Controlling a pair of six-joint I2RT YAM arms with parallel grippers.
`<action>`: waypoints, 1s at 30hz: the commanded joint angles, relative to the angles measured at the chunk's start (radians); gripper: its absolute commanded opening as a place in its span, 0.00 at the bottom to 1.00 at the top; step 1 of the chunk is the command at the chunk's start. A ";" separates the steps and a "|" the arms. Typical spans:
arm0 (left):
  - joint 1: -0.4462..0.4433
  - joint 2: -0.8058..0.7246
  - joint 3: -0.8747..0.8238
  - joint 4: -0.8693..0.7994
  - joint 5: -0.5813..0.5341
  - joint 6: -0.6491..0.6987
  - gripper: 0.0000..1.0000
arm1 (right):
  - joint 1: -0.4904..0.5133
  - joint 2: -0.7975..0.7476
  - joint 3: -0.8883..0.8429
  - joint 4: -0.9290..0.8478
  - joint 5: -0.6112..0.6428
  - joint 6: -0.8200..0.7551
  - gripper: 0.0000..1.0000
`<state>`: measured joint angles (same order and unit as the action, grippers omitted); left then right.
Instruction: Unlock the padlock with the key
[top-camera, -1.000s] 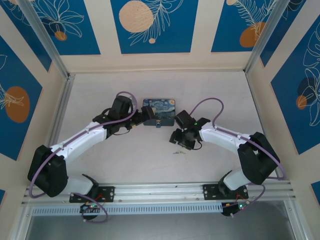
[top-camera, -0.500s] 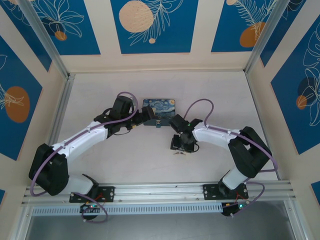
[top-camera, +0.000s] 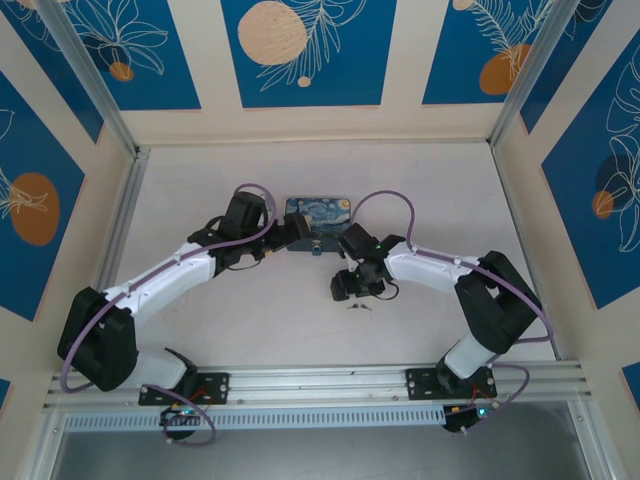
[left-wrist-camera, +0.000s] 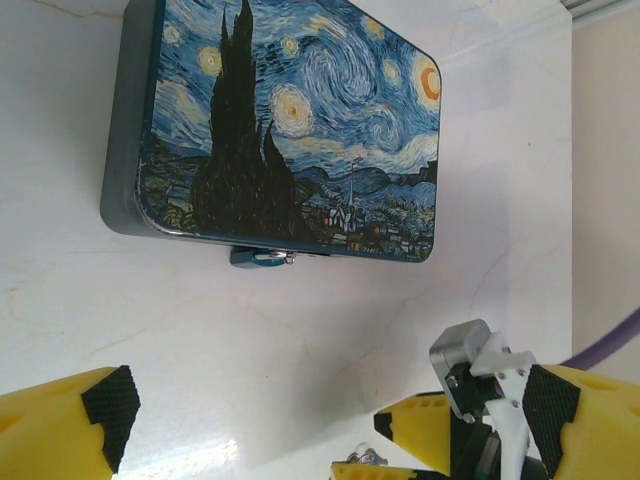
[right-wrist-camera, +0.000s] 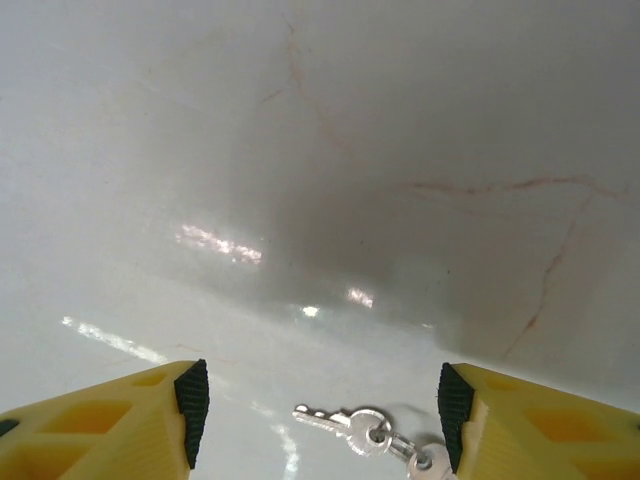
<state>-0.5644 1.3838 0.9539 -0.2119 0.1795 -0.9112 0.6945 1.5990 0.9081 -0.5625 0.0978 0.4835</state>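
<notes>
While against the tin (left-wrist-camera: 290, 130), padlock (left-wrist-camera: 262, 258) exposed

The left arm (top-camera: 160, 275) and the right arm (top-camera: 440, 272) both bend in toward the middle. The left claw (top-camera: 288, 232) is wide open, with its yellow fingers (left-wrist-camera: 60, 425) far apart. The right claw (top-camera: 348, 288) tips downward, and its fingers (right-wrist-camera: 100, 425) are spread wide too.
</notes>
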 joint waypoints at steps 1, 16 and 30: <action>-0.006 -0.011 0.015 -0.005 -0.001 -0.001 1.00 | -0.013 0.028 -0.031 0.015 -0.060 -0.055 0.63; -0.005 -0.009 0.016 0.002 0.000 -0.005 1.00 | 0.033 0.004 -0.074 -0.032 -0.114 -0.026 0.53; -0.006 -0.007 0.019 0.006 0.001 -0.003 1.00 | 0.128 -0.031 -0.077 -0.131 0.045 0.033 0.57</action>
<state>-0.5652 1.3838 0.9543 -0.2123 0.1795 -0.9112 0.8062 1.5837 0.8547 -0.5987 0.1051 0.4858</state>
